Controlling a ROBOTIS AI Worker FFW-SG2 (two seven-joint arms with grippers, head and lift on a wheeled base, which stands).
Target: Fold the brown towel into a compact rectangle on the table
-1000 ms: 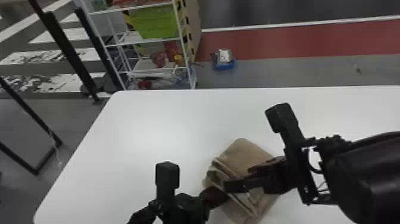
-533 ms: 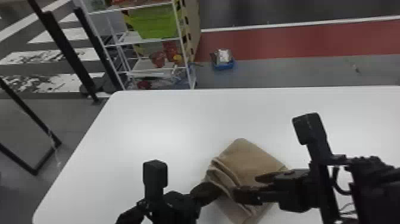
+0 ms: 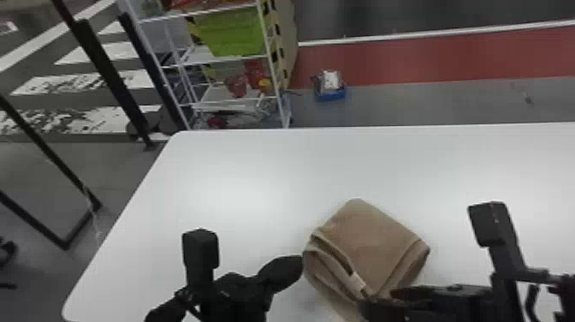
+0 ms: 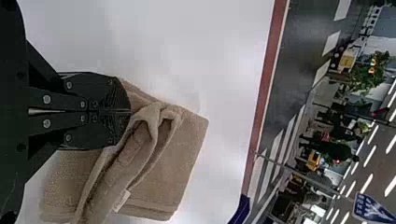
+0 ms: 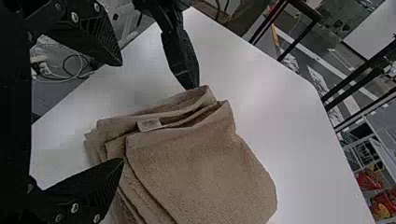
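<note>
Head view: brown towel [image 3: 368, 244] low, right of centre, probably light and limp, best pinched through every layer beside the tag [image 3: 357, 282]; left gripper [image 4: 130, 112] pressed together, right gripper [image 5: 122, 112] spread wide.

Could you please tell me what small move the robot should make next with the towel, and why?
I would ease the right gripper slightly forward and close it on the towel's layered edge to even the stack: its fingers are open beside that edge, the layers lie staggered, and the left gripper is shut at the towel's left side.
</note>
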